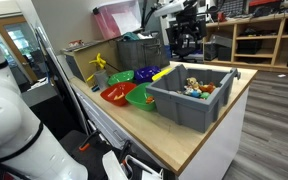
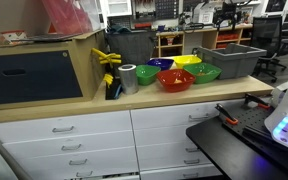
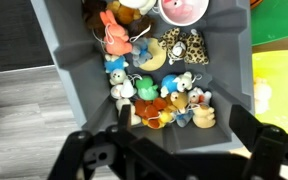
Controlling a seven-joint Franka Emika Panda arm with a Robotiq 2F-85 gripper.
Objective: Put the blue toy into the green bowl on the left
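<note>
- The blue toy (image 3: pixel 149 92) lies in a heap of small stuffed animals straight below the gripper (image 3: pixel 177 130), inside the span of its two fingers. It looks small and roundish from here, and I cannot make out its long axis or which way it faces.
- The gripper hangs above the heap with its fingers spread wide and nothing between them.
- The heap covers part of the floor of a gray bin (image 3: pixel 69 60). An orange toy (image 3: pixel 114 38) and a spotted one (image 3: pixel 189 45) lie beyond the blue toy, with bare bin floor showing between them.
- The green bowl (image 1: pixel 119 76) sits well away from the gripper, past the bin's wall, at the far end of a cluster of bowls. I cannot tell what it holds.
- A red bowl (image 1: pixel 114 95), a darker green bowl (image 1: pixel 141 97), a blue bowl (image 2: pixel 162 64) and a yellow bowl (image 2: pixel 187 61) crowd between it and the bin.
- The bin stands near the end of the wooden counter (image 1: pixel 199 140).
</note>
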